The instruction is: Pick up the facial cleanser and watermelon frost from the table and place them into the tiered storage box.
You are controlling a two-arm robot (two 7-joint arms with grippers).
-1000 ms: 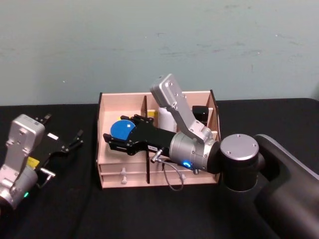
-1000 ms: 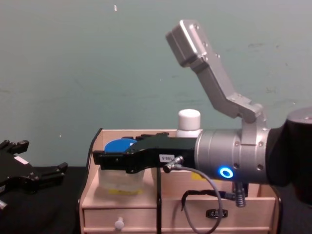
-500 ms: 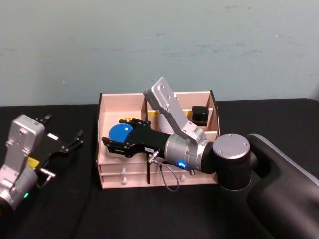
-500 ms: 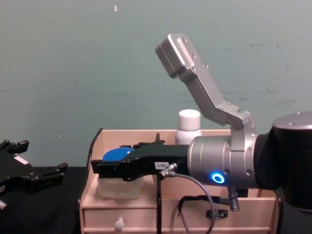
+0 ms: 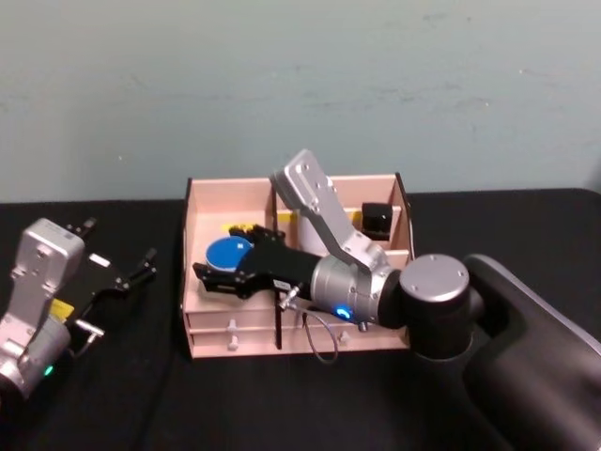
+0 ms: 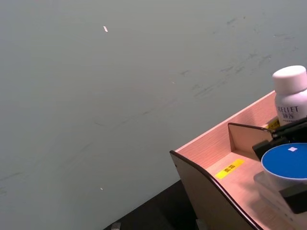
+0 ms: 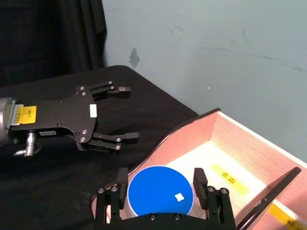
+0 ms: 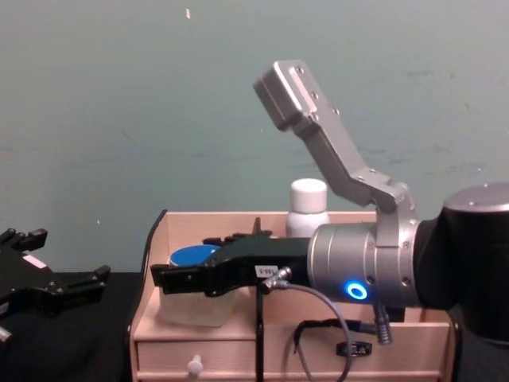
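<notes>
Right wrist view: round blue-lidded jar (image 7: 160,190), clear body, between pincer fingers (image 7: 120,179).

A scuffed pale green wall (image 5: 300,85) rises behind a table draped in black cloth (image 5: 526,225) — evenly lit.

The right arm (image 5: 376,282) was brushed silver with a glowing blue ring light, a grey cable loop and a black shell. Both grippers, right (image 5: 230,272) and left (image 5: 117,272), were black; the left bore yellow and white labels.
</notes>
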